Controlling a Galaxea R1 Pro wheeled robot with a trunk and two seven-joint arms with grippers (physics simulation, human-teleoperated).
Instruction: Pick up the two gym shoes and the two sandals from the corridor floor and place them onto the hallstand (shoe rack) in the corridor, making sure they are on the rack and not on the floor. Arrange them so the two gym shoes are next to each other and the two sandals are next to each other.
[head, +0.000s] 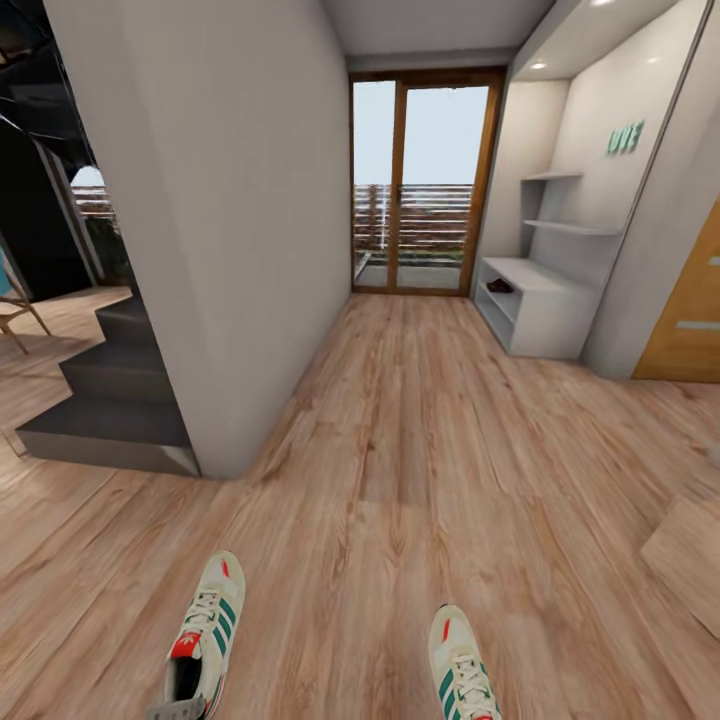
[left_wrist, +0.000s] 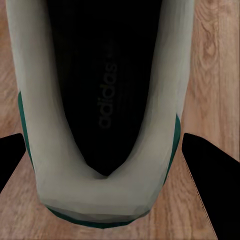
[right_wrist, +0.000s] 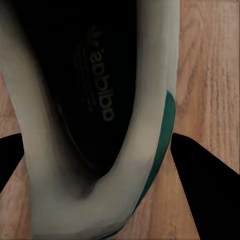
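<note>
Jaws of both arms spread, each straddling gym shoe heel: left shoe (left_wrist: 102, 125), right shoe (right_wrist: 95, 115).

Not much of the bot to see here tbh. The left tool's fingers (left_wrist: 210, 180) are flat matte black wedges with angled edges, no markings. The right tool's fingers (right_wrist: 205, 185) look identical: plain black, sharp-cornered.
</note>
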